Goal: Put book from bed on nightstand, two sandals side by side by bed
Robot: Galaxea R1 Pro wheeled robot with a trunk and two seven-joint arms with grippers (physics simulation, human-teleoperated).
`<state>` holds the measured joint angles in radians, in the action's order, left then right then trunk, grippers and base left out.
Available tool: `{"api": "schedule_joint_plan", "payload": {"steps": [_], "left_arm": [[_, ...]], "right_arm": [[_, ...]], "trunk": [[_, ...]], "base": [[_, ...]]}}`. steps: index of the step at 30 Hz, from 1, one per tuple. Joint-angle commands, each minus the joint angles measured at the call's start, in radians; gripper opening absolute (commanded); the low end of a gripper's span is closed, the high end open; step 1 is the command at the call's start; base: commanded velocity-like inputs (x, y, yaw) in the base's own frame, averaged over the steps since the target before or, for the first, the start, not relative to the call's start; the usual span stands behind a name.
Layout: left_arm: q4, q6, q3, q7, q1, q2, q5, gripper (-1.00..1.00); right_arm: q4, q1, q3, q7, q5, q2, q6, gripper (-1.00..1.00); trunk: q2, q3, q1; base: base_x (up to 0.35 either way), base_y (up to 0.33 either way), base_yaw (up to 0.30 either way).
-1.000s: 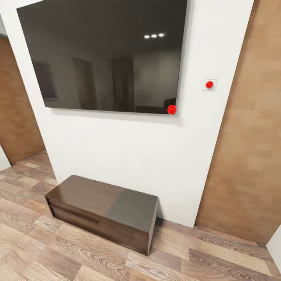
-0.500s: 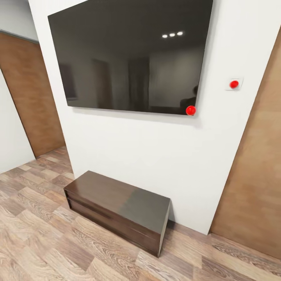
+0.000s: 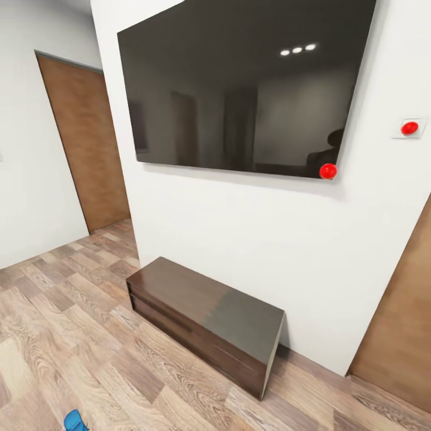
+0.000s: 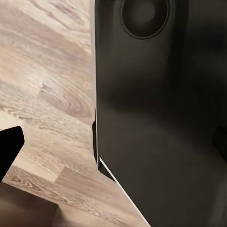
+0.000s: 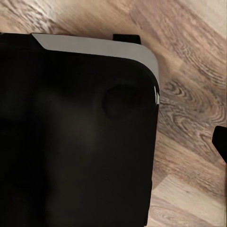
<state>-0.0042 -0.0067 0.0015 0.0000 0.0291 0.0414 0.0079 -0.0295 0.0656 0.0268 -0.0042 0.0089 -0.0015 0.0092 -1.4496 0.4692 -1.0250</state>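
Bench (image 3: pixel 206 323) on floor (image 3: pixel 72 335) against wall (image 3: pixel 239 233), below screen (image 3: pixel 245 90); door (image 3: pixel 87 143) left; sandal (image 3: pixel 75 421) near front.

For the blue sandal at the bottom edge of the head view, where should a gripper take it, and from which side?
Only one end of the blue sandal shows, low on the wood floor; the rest is cut off. Coming from above, with the fingers across its narrow width, is probably best, since it lies flat. Which part to grip cannot be told yet.
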Motion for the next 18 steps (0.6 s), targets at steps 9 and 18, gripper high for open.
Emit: {"api": "schedule_joint_plan", "payload": {"steps": [9, 18], "left_arm": [[-0.001, -0.005, 0.0, 0.0, -0.001, 0.0, 0.002, 1.0], [-0.01, -0.012, 0.008, -0.001, -0.018, 0.002, 0.013, 1.0]], "right_arm": [[-0.001, 0.002, 0.021, 0.0, 0.006, 0.003, 0.001, 1.0], [-0.002, 0.021, 0.029, -0.001, 0.011, 0.005, 0.004, 1.0]], "trunk": [[0.0, 0.001, 0.0], [0.0, 0.001, 0.0]], "base": [[0.0, 0.0, 0.283], [0.0, 0.0, 0.287]]}}
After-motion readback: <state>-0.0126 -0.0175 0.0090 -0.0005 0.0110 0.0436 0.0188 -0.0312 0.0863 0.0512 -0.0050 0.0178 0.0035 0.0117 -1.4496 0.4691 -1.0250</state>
